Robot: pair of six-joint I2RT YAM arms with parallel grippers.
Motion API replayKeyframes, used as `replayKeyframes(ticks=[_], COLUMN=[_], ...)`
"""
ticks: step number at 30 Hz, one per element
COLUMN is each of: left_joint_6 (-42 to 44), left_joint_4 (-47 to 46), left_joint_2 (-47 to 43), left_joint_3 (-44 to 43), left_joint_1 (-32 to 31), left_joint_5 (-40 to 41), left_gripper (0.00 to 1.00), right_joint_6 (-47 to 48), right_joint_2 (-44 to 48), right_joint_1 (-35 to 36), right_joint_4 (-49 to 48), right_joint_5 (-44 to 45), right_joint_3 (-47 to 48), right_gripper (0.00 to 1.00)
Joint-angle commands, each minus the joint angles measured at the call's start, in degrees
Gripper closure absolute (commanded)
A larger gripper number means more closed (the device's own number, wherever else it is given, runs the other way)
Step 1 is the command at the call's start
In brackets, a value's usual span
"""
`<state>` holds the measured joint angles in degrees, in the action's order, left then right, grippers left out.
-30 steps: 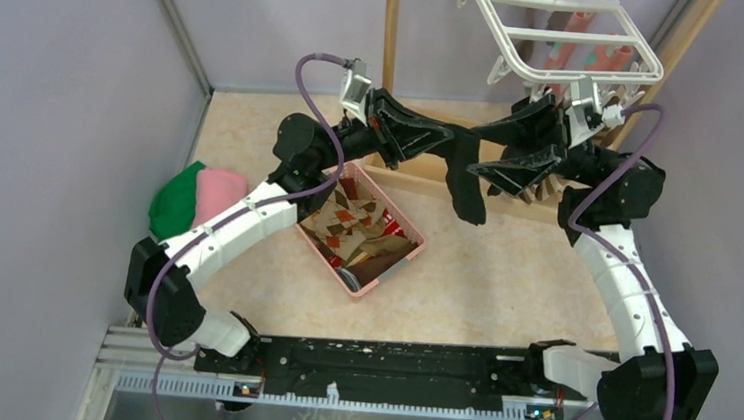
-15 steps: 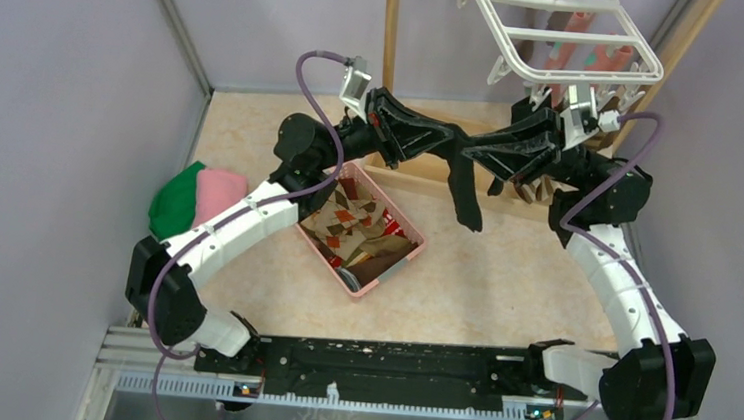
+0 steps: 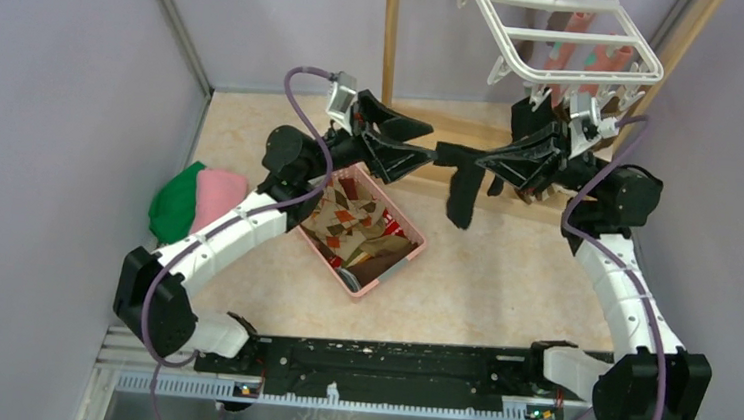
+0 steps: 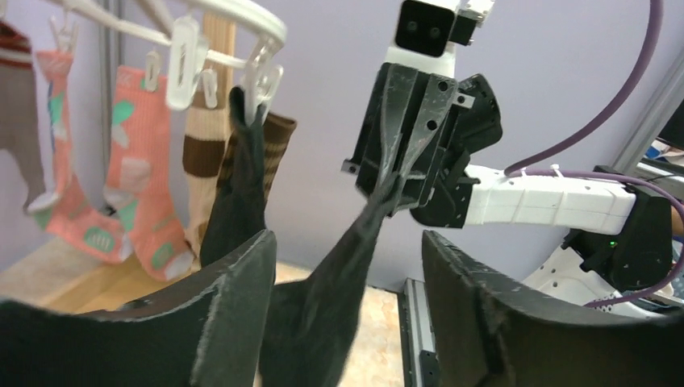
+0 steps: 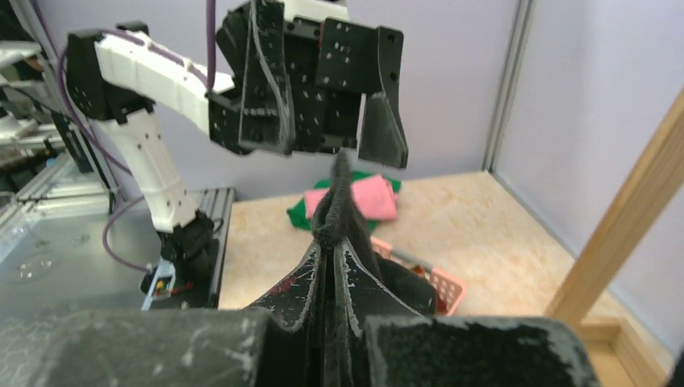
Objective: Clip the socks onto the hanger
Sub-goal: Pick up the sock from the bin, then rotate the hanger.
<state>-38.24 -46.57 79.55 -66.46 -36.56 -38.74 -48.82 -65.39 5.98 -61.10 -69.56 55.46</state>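
A black sock (image 3: 463,189) hangs above the table, and my right gripper (image 3: 482,163) is shut on its upper end. In the right wrist view the right gripper (image 5: 332,242) pinches the sock (image 5: 339,197) edge-on. My left gripper (image 3: 431,140) stands open just left of it. In the left wrist view the sock (image 4: 323,306) runs loose between the spread fingers of the left gripper (image 4: 347,238), up to the right gripper (image 4: 393,189). The white hanger (image 3: 562,34) hangs at the back right. Pink (image 4: 133,161), striped (image 4: 202,145) and black (image 4: 242,185) socks are clipped to it.
A pink basket (image 3: 416,242) with several patterned socks (image 3: 352,224) sits mid-table under the left arm. Folded green and pink cloths (image 3: 194,196) lie at the left wall. A wooden stand (image 3: 390,31) rises at the back, with its base rail behind the grippers.
The left gripper has opened, let go of the black sock and moved slightly to the left. The right gripper has closed on the sock's end and now carries it alone.
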Motion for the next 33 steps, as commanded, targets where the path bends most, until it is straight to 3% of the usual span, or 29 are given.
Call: replayKeyframes(ticks=[1,4,8,15,19,23,27,33], left_joint_6=[5.4,8.0,6.3,1.7,-5.0,-12.4,-16.0,-23.0], left_joint_4=[-2.8,0.3,-1.2,-3.8,-5.6,-13.2,-15.1,-17.7], left_joint_2=[-5.8,-5.5,-0.8,10.9,18.1,22.9,27.5,36.1], left_joint_3=[5.0,4.6,0.5,-11.5,-18.9,-22.2,-26.4,-37.4], left_joint_1=[3.4,4.9,6.1,6.2,6.2,6.2,6.0,5.3], left_joint_5=[-1.6,-2.7,-8.3,-11.3,-12.2,-10.4,-6.2,-7.4], left_gripper=[0.18,0.03,0.01,0.01,0.02,0.05,0.11,0.14], right_joint_6=[2.8,4.2,9.6,16.0,16.6,16.6,16.6,16.7], right_joint_2=[4.5,5.7,6.7,6.9,6.6,6.3,6.1,6.2], right_joint_1=[-4.2,-5.8,-9.1,-10.2,-10.3,-10.3,-10.4,-10.7], right_joint_4=[2.9,5.0,14.1,23.0,23.5,23.7,23.9,24.2], right_joint_5=[-7.7,-10.2,-11.8,-12.5,-13.0,-13.4,-13.7,-14.2], right_joint_3=[-2.3,-4.1,-4.1,-3.4,-3.5,-3.3,-3.2,-2.8], right_gripper=[1.0,1.0,1.0,1.0,1.0,1.0,1.0,1.0])
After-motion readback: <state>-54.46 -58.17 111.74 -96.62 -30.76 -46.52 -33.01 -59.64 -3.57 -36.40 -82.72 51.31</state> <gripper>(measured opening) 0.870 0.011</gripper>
